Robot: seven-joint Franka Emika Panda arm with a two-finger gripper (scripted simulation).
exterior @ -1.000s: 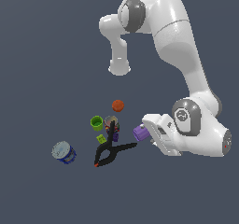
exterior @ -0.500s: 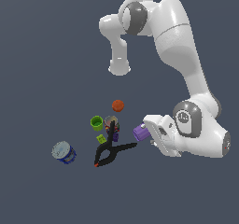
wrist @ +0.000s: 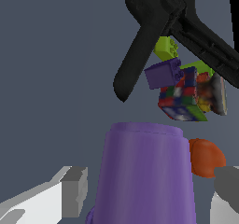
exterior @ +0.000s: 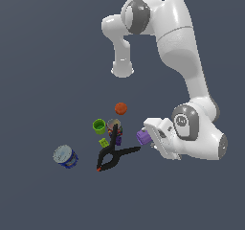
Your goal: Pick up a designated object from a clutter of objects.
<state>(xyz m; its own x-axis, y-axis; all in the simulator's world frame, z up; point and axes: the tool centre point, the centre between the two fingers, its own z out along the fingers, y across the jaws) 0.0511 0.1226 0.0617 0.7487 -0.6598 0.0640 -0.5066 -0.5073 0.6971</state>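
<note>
We see the purple cup (exterior: 142, 137) right of centre in the exterior view, btwn the gripper (exterior: 152, 139) fingers (wrist: 70, 190), which sit 1 each side of it; contact we can't tell. Just left lie the black clamp (exterior: 113, 155), dark can (exterior: 115, 128), green cup (exterior: 98, 126), small green block (exterior: 103, 142) & orange ball (exterior: 121, 109). Blue-white can (exterior: 65, 156) sits well apart, lower left.

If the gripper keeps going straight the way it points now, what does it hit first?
The purple cup. It sits between the fingers already, right in front of the gripper. Beyond it lie the black clamp and the dark can; how far off they are is unclear.
</note>
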